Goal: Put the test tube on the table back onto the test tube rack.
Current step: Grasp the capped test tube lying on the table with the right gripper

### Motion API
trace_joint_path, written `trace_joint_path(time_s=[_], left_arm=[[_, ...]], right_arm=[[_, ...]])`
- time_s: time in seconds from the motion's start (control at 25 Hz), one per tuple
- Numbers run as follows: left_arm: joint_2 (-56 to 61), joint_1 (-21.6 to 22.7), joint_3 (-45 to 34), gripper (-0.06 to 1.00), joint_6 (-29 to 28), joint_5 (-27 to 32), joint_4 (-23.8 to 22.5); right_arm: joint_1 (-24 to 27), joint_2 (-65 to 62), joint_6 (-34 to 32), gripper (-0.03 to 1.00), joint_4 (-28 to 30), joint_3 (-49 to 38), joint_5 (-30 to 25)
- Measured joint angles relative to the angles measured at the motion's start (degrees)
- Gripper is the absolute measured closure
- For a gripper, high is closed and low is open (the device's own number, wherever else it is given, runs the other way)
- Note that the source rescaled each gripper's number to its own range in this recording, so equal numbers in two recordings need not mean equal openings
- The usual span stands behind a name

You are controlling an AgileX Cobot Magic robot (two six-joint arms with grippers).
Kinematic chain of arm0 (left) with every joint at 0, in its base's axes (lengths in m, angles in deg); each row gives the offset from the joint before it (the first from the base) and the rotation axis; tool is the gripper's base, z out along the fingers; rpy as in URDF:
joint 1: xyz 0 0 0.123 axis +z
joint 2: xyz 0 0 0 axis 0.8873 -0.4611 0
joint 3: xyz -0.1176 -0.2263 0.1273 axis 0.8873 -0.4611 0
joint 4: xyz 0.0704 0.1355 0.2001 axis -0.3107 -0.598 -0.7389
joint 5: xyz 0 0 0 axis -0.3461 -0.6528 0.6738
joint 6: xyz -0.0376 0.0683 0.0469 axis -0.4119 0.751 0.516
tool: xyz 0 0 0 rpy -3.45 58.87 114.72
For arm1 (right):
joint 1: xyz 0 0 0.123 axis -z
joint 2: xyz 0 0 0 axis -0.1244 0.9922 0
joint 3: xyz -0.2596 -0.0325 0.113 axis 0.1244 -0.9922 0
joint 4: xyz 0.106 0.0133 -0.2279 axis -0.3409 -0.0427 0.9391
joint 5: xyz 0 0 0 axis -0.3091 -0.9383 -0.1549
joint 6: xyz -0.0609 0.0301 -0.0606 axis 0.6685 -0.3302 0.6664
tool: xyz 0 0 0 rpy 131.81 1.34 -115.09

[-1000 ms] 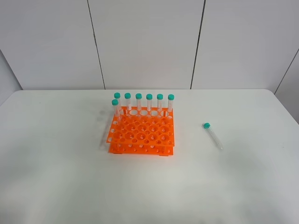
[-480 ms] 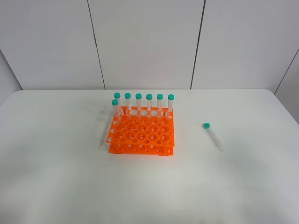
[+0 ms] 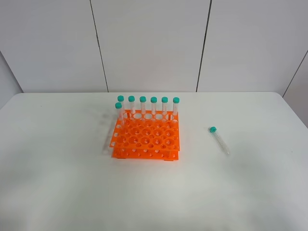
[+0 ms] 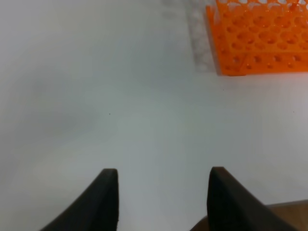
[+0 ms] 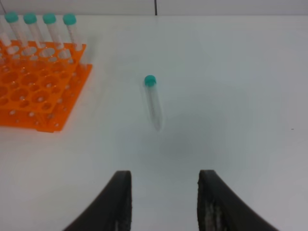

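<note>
A clear test tube (image 3: 219,140) with a teal cap lies flat on the white table (image 3: 57,192), to the right of the orange test tube rack (image 3: 146,140); it also shows in the right wrist view (image 5: 153,102). Several capped tubes stand upright in the rack, most along its far row (image 3: 148,106). Neither arm shows in the exterior view. My right gripper (image 5: 163,180) is open and empty, short of the lying tube. My left gripper (image 4: 161,178) is open and empty over bare table, with the rack's near corner (image 4: 260,41) ahead of it.
A white panelled wall (image 3: 154,43) stands behind the table. The table's right edge (image 3: 293,108) runs well to the right of the lying tube. A brown strip (image 4: 288,214) shows past the table's edge in the left wrist view.
</note>
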Motion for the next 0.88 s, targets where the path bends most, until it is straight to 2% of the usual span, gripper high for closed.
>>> trace_joint_path(time_s=[0.64,0.88], left_arm=[[0.0,0.0,0.0,-0.06,0.0,0.0,0.0],[0.0,0.0,0.0,-0.06,0.0,0.0,0.0]], right_arm=[[0.0,0.0,-0.8,0.31,0.0,0.0,0.0],[0.0,1.5,-0.9,0.31,-0.4,3.7,0.0]])
